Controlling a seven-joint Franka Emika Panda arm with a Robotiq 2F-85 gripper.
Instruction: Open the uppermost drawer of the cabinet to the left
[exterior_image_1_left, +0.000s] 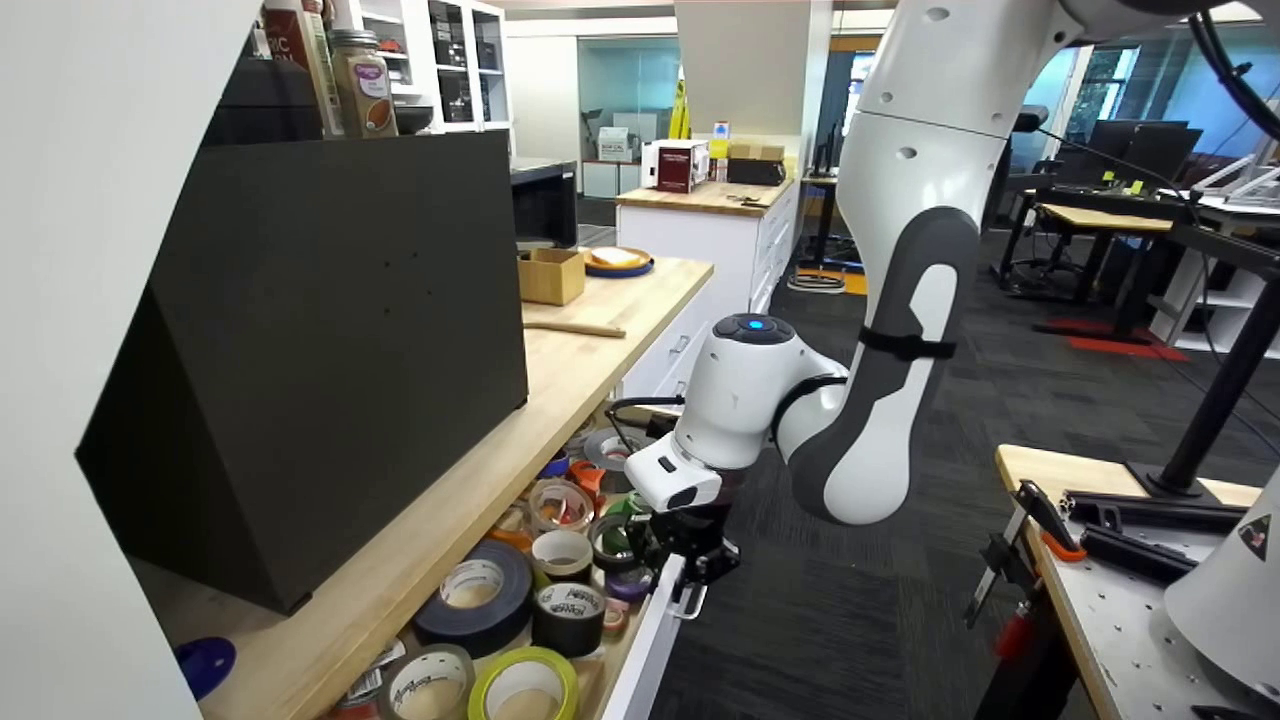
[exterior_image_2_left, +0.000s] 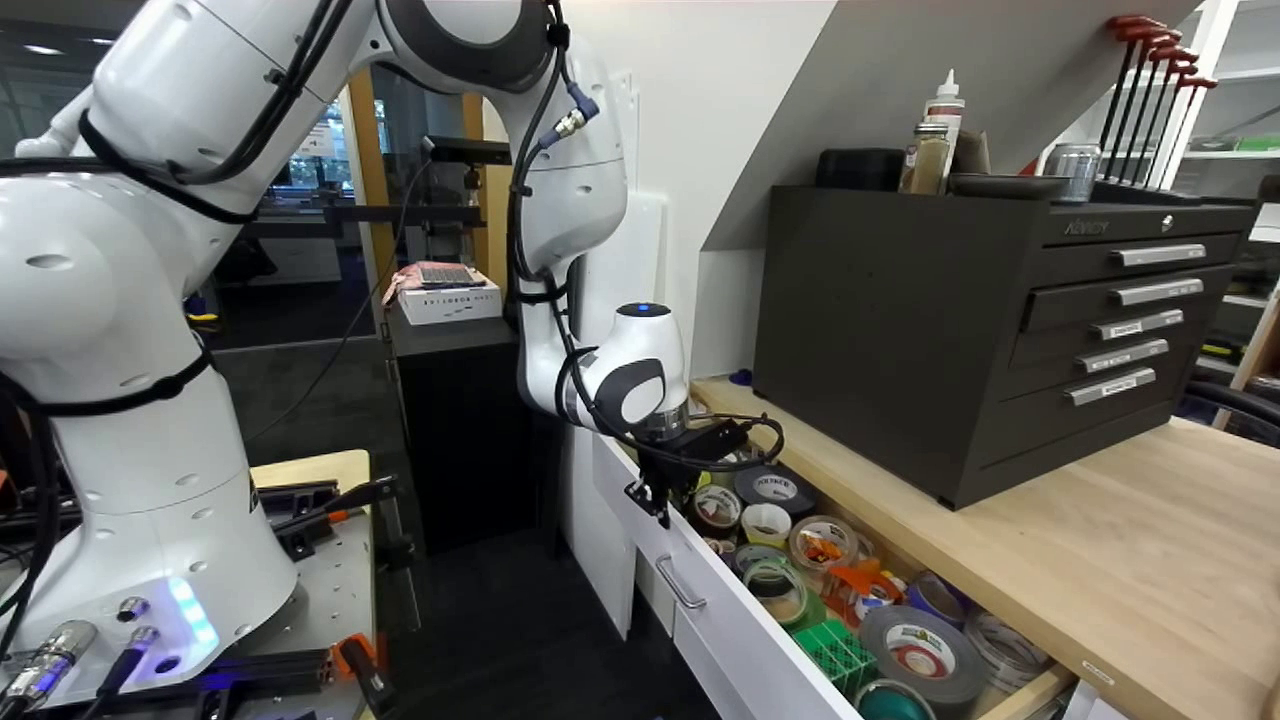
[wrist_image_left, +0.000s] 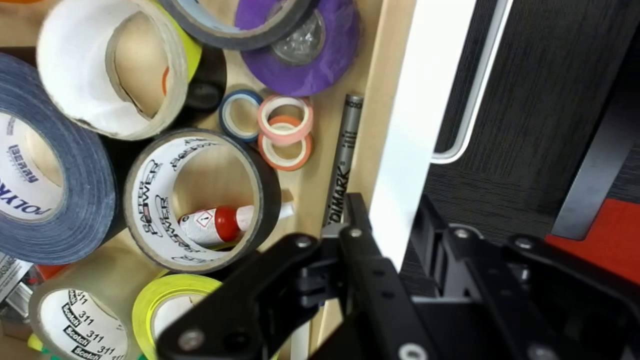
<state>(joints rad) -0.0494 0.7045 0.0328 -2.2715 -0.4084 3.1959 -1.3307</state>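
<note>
Gripper (wrist_image_left: 391, 201) at five o'clock, wrist view, pinching the uppermost drawer (wrist_image_left: 426, 85) by its front; it's gaping, tape rolls (wrist_image_left: 91, 175) around nine!

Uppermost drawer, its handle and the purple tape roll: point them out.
Uppermost drawer (exterior_image_2_left: 740, 625): in an exterior view, on its white front.
Handle (wrist_image_left: 482, 75): wrist view, on its long bar.
Purple tape roll (wrist_image_left: 310, 75): wrist view, on its purple face.
</note>
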